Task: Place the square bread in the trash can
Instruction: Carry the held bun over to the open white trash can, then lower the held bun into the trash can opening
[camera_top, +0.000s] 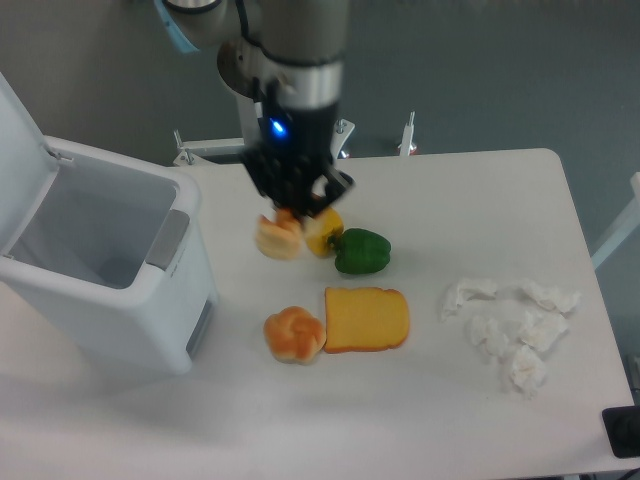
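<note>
Fixed camera: the gripper (291, 213) is hanging above the table (480, 190), just right of the trash can (110, 300); its fingers are clamping the top of the square bread (277, 240), a small pale block with a browned crust, which appears to be dangling clear of the surface; the exact finger contact is partly hiding behind the wrist. The trash can's lid (15, 130) is standing open and tilted back, so the opening is facing up and nothing is blocking it.

A yellow pepper (324, 232) is lying just beside the held bread, with a green pepper (361, 251) touching it on the right; a round bun (294, 334) and a flat bread slice (366, 319) are resting nearer the camera, touching each other; crumpled tissue (515, 325) is lying well apart to the right.

Judgement: the carry toward the bin is under way. The load is hanging high in open air to the right of the bin, so it is needing to move left before crossing the rim; release is best made over the middle of the opening, away from the lid hinge; the grip looks shallow and off-centre, so a smooth, unhurried traverse is advisable.
</note>
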